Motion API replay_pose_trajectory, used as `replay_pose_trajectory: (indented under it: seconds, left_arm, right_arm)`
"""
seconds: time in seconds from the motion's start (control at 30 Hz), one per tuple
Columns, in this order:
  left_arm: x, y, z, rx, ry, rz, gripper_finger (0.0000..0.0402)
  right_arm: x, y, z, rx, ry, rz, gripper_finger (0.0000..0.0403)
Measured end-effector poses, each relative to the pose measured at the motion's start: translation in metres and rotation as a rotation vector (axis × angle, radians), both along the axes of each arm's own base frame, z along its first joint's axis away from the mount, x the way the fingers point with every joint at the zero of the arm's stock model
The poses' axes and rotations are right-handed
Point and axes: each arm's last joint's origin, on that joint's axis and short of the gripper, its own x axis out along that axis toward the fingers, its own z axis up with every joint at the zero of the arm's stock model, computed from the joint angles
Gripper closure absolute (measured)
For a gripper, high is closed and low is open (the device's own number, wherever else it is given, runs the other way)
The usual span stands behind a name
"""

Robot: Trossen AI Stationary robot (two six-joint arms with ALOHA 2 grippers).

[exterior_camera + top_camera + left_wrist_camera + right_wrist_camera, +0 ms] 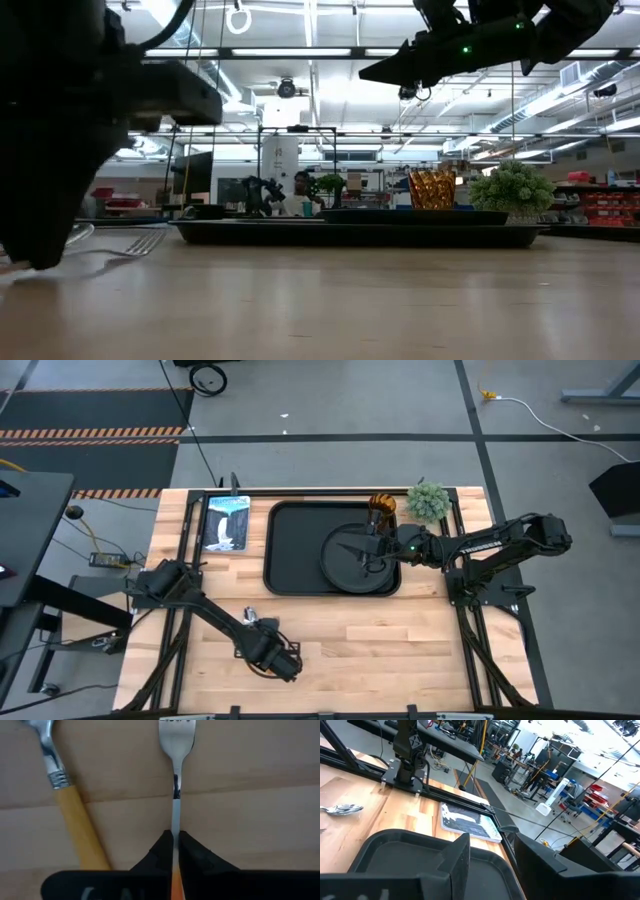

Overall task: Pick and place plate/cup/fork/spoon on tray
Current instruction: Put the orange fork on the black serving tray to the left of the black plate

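Note:
The black tray lies at the table's far middle. The round black plate rests flat on the tray's right part. The amber cup stands upright at the tray's far right corner and also shows in the low view. My right gripper is open and empty above the plate. My left gripper is low near the table's near edge, shut on the fork. The spoon lies on the wood beside the fork. My left gripper pinches the fork between its two fingertips, where the silver neck meets the orange handle. The fingers lie along the fork, with the tines ahead of them. The tines are low at the table; whether the fork is lifted, I cannot tell.
A small green plant stands at the far right beside the cup. A picture booklet lies left of the tray. Bare wood spans the near right of the table.

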Motion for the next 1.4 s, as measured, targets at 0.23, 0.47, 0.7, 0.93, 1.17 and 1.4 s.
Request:
replay_pose_trajectory:
  seconds: [0.23, 0.47, 0.7, 0.93, 1.17, 1.4]
  left_arm:
    - [0.001, 0.005, 0.012, 0.014, -0.048, -0.01, 0.0381]
    - [-0.002, 0.016, 0.036, 0.104, -0.137, -0.021, 0.038]
    - [0.01, 0.067, 0.05, 0.229, -0.089, -0.065, 0.0379]
    - [0.034, 0.138, 0.052, 0.312, -0.052, -0.117, 0.0379]
    - [0.051, 0.203, 0.054, 0.363, -0.094, -0.115, 0.0379]
    - [0.062, 0.252, 0.043, 0.4, -0.109, -0.109, 0.0379]
  right_arm:
    - [0.0, 0.0, 0.0, 0.0, 0.002, 0.0, 0.0243]
    - [0.0, 0.0, 0.0, 0.0, 0.001, -0.001, 0.0243]
    - [0.0, 0.0, 0.001, -0.001, -0.006, -0.005, 0.0243]
    - [0.0, 0.0, 0.002, -0.001, -0.015, -0.005, 0.0243]
    - [0.0, 0.0, 0.001, 0.002, -0.014, -0.004, 0.0243]
    - [0.001, 0.004, 0.001, 0.002, -0.014, 0.016, 0.0243]
